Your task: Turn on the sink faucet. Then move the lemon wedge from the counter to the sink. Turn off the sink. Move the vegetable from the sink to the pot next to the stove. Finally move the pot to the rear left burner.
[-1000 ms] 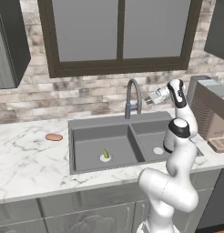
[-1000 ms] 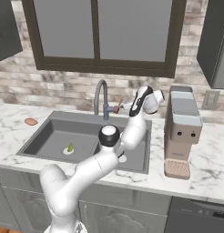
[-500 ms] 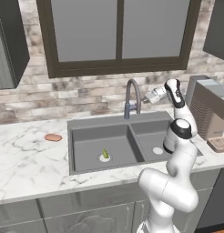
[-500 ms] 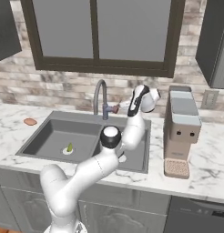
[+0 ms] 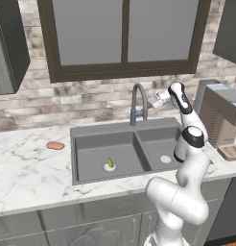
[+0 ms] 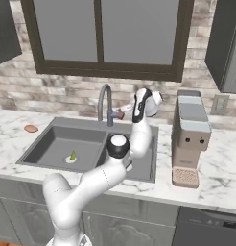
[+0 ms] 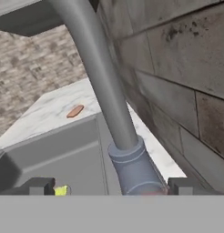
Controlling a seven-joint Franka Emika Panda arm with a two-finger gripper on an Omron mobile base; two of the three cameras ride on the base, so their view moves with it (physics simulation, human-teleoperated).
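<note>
Gripper [image 5: 157, 100] moved nearer sink faucet [image 5: 137, 103], jaws wide, faucet base between fingertips

The sink faucet [image 7: 114, 118] stands between the spread fingers of the hand [image 7: 107, 185], the brick wall [image 7: 177, 82] close beside it. Open room lies over the sink [image 5: 91, 158] and the left surface [image 5: 29, 168].

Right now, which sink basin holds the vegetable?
The left basin of the sink: the vegetable sits by its drain, while the right basin holds nothing.
</note>
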